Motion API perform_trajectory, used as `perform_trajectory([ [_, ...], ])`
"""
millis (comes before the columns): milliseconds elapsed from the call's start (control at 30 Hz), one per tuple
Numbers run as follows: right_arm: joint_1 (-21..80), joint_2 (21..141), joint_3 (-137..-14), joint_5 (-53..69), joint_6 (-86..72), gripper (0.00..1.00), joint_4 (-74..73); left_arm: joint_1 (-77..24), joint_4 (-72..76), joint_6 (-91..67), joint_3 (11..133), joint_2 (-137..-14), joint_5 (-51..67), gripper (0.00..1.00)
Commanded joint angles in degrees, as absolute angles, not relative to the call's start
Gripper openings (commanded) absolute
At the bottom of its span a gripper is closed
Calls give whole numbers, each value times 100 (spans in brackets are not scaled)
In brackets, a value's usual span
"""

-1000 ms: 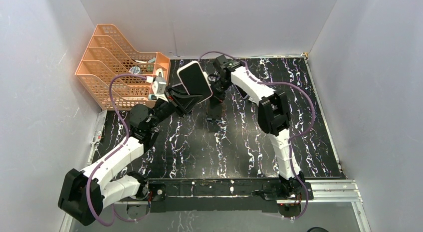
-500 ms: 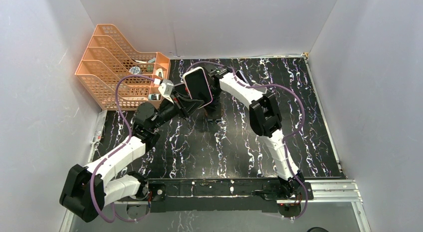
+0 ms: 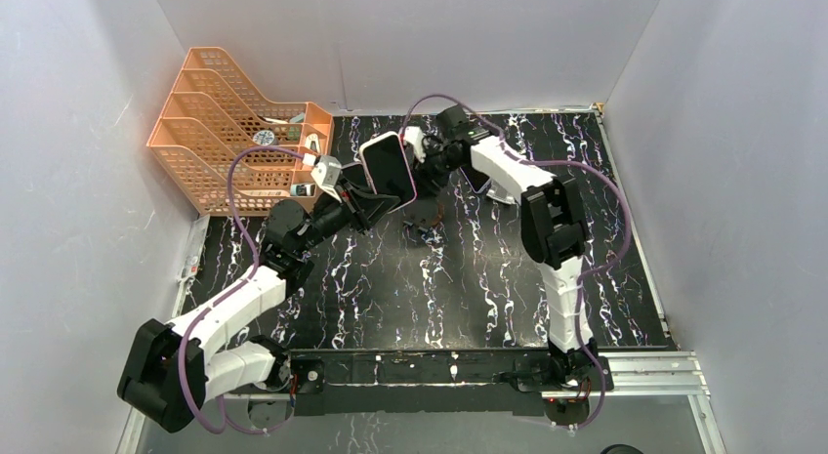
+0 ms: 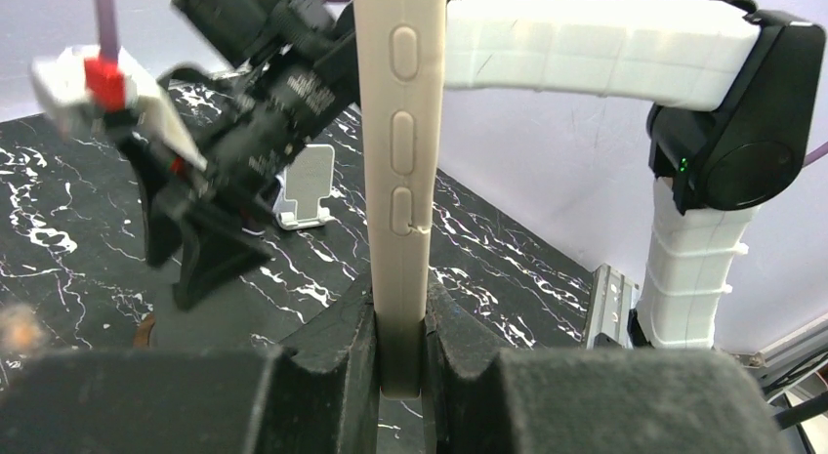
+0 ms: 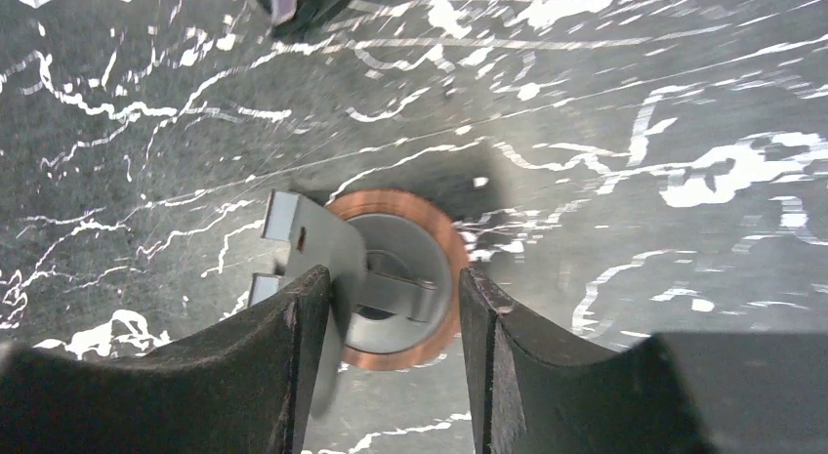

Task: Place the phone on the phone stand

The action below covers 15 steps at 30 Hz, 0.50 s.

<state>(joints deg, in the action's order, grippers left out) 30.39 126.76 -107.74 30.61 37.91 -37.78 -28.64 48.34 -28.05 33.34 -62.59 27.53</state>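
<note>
**A:** What is nearest to the arm bases?

**B:** The left arm, which reaches over the black marbled table [image 3: 488, 298]. The left gripper [image 4: 400, 322] is pinching the phone [image 4: 400, 132] at its lower end, with one finger on each face.

**A:** Where exactly is the phone?

**B:** It is in the air above the table, standing almost upright. It has a pale case, and the dark screen faces the top camera. It is not on the phone stand [image 5: 376, 264].

**A:** And where is the stand?

**B:** It sits on the table, near the left gripper and to its right. It is a grey plate on a round foot with a copper ring. The right gripper [image 5: 393, 288] is over it with the fingers spread apart, and the stand shows between them. I cannot tell whether a finger touches it.

**A:** What is farther back?

**B:** There is a small white holder [image 4: 310, 185] near the right arm, and an orange rack [image 3: 220, 132] in the far left corner.
</note>
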Motion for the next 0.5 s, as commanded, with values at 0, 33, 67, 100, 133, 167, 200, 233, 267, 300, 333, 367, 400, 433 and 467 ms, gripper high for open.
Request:
perform_trajectory([
  [0,2896,12111,-10869,3804,3643,59,-2812,-2839,5213,-2690,3412,-6262,2780,0],
  [33,2853,12107,-10929,3791,3623,60,-2816,-2839,5214,-2683,3421,-6292,2814,0],
  [67,2780,12088,-10968,3791,3574,60,-2818,-2839,5213,-2670,3434,-6331,2847,0],
  [100,2687,12027,-10972,3850,3511,60,-2802,-2839,5224,-2660,3434,-6374,2889,0],
  [133,2568,11941,-10933,3973,3428,60,-2737,-2839,5235,-2636,3431,-6418,2903,0],
  [167,2438,11796,-10819,4099,3265,60,-2572,-2839,5257,-2614,3436,-6468,2905,0],
  [200,2301,11618,-10637,4222,3086,60,-2345,-2839,5298,-2599,3428,-6514,2898,0],
  [233,2152,11378,-10401,4341,2877,60,-2030,-2839,5343,-2594,3420,-6585,2892,0],
  [267,2013,11099,-10055,4452,2569,60,-1605,-2839,5392,-2593,3427,-6659,2909,0],
  [300,1838,10800,-9675,4595,2268,60,-1027,-2839,5463,-2600,3434,-6745,2921,0],
  [333,1685,10465,-9196,4818,1905,60,-413,-2839,5538,-2616,3442,-6839,2951,0],
  [367,1554,10166,-8717,5102,1508,61,271,-2841,5593,-2622,3464,-6929,2995,0],
  [400,1445,9862,-8280,5556,1216,61,933,-2839,5653,-2621,3493,-7021,3075,0],
  [433,1400,9626,-7933,5870,1009,61,1473,-2839,5704,-2619,3527,-7141,3132,0],
  [467,1394,9431,-7739,6082,934,61,1585,-2839,5754,-2607,3562,-7216,3216,0],
])
